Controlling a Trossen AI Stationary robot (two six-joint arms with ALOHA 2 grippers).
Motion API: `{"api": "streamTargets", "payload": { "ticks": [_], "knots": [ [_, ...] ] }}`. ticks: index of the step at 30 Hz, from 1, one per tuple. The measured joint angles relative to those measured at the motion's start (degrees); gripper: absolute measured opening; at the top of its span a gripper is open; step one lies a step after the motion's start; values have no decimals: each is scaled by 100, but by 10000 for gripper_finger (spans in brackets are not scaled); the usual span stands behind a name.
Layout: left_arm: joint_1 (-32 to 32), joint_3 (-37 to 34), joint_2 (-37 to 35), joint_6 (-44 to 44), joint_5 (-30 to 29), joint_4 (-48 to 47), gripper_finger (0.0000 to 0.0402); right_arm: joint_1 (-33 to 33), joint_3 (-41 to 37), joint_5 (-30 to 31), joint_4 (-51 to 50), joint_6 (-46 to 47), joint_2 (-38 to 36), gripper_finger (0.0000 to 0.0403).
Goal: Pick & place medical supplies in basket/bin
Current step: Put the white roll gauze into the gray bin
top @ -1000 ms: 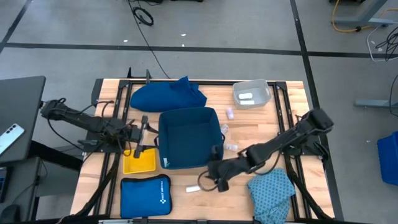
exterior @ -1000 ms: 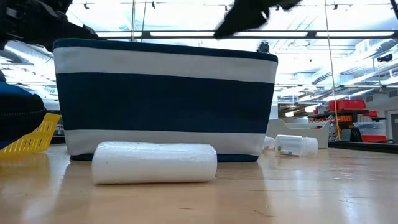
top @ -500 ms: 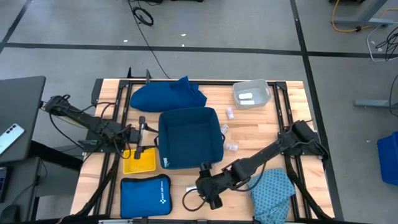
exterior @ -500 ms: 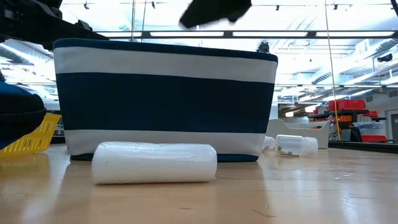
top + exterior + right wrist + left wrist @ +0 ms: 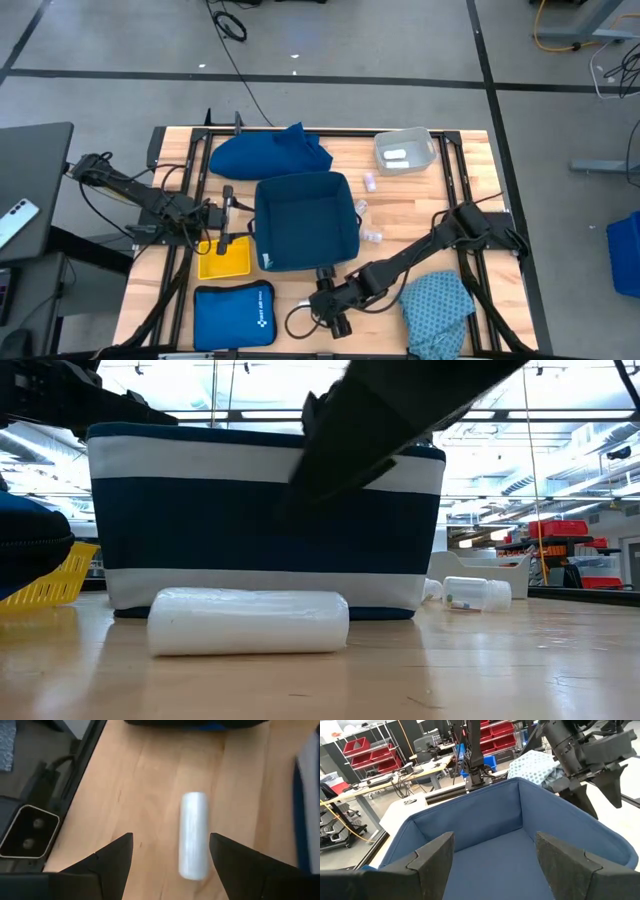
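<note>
Basket [image 5: 305, 222] mid-table; right gripper [image 5: 322, 307] hangs just in front of it, fingers [image 5: 112, 857] spread, directly above the white roll [image 5: 193, 834]. The roll's long axis runs parallel to the fingers, between them. Left gripper [image 5: 495, 857], also spread, waits at the basket's rim.

High view looks straight down; low view sits at tabletop level; both share the white roll [image 5: 248, 622] below the right gripper [image 5: 170, 851].
</note>
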Motion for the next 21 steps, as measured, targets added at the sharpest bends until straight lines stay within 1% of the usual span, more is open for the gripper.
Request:
{"api": "streamTargets", "payload": {
  "ticks": [21],
  "knots": [
    [0,-48,66,37,-73,146,280,-181,-13,-99,156,-132,544,268]
  ]
}}
